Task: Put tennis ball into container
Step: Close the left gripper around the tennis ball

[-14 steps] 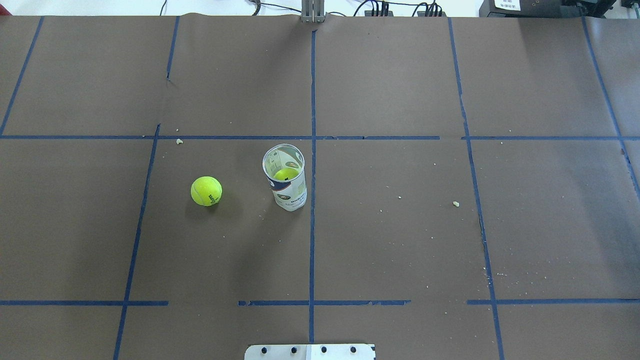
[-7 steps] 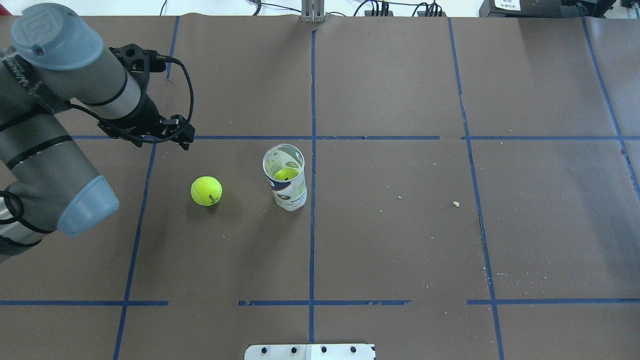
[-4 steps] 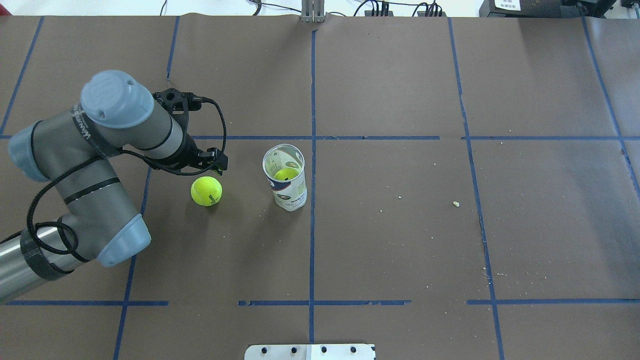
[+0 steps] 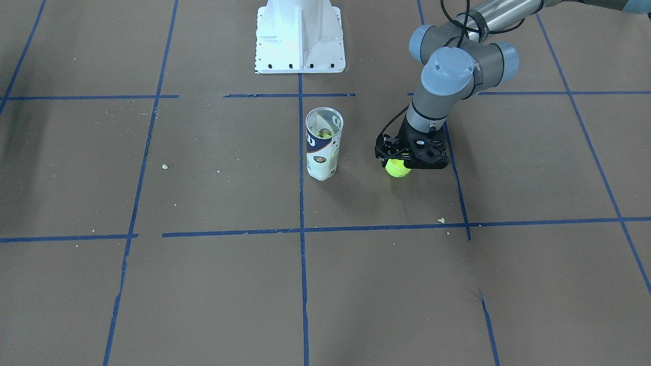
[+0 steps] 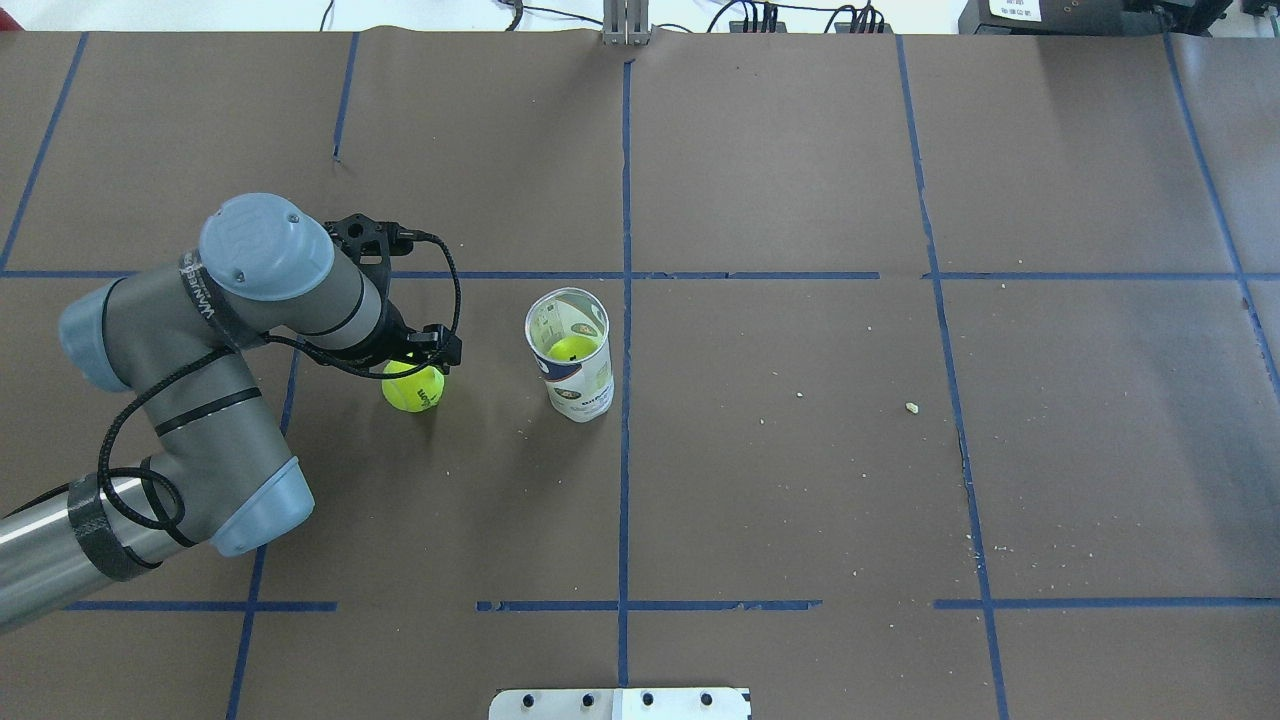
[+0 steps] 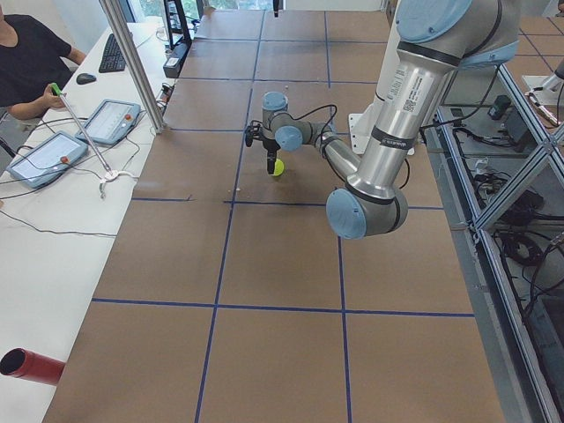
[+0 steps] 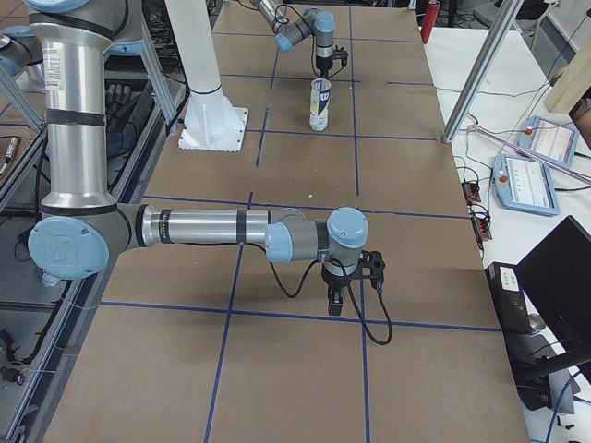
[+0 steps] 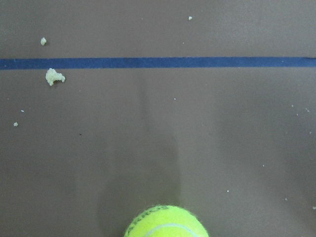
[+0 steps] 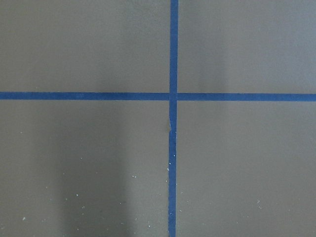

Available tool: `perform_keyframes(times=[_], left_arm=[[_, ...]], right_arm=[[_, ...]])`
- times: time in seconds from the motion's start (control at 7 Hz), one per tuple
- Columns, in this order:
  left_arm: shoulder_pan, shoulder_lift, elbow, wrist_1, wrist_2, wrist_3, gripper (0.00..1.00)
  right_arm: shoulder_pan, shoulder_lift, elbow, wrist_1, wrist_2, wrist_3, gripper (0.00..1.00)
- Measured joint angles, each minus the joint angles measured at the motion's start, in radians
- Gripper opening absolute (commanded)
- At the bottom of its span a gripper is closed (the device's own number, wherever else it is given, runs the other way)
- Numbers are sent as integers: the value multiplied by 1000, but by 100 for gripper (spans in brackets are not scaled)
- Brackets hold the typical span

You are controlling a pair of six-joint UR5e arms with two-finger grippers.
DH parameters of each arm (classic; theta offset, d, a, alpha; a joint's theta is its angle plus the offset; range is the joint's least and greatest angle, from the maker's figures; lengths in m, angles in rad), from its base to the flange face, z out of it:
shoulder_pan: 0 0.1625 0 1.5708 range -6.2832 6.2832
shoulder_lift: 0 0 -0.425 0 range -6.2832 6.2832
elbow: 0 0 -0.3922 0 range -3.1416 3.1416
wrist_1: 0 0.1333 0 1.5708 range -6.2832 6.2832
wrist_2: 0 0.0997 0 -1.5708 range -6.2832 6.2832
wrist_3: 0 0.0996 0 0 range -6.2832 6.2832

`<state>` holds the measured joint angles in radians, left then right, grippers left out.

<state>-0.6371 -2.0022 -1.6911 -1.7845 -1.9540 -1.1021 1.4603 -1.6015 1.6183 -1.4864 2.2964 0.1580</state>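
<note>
The loose tennis ball [image 5: 415, 392] lies on the brown table left of the container [image 5: 572, 365], a clear upright tube with a white and navy label. A second yellow-green ball [image 5: 572, 348] sits inside the tube. My left gripper [image 4: 402, 161] hangs directly over the loose ball [image 4: 397, 170] and covers its top. Its fingers are open. In the left wrist view only the ball's top [image 8: 166, 223] shows at the bottom edge. My right gripper [image 7: 336, 300] shows only in the exterior right view and at the top edge of the left one, far from both, state unreadable.
The white pedestal base [image 4: 300, 35] stands at the robot's side of the table, behind the tube. Blue tape lines divide the brown surface, and small crumbs [image 8: 54, 77] lie scattered on it. An operator's desk with tablets [image 6: 53, 154] runs along the far side.
My left arm came in from the left and swung down toward the loose ball; its wrist now covers the ball's top. Ball and tube have not moved.
</note>
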Motion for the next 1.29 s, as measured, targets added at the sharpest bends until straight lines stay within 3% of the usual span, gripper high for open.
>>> perform_keyframes(times=[1.14,1.29], left_arm=[[22,0,13,-33,-5,-10,99],[24,1,13,-33,-4,-8,75]], right_arm=[[0,0,0,0,0,0,100],[0,0,0,0,0,0,100]])
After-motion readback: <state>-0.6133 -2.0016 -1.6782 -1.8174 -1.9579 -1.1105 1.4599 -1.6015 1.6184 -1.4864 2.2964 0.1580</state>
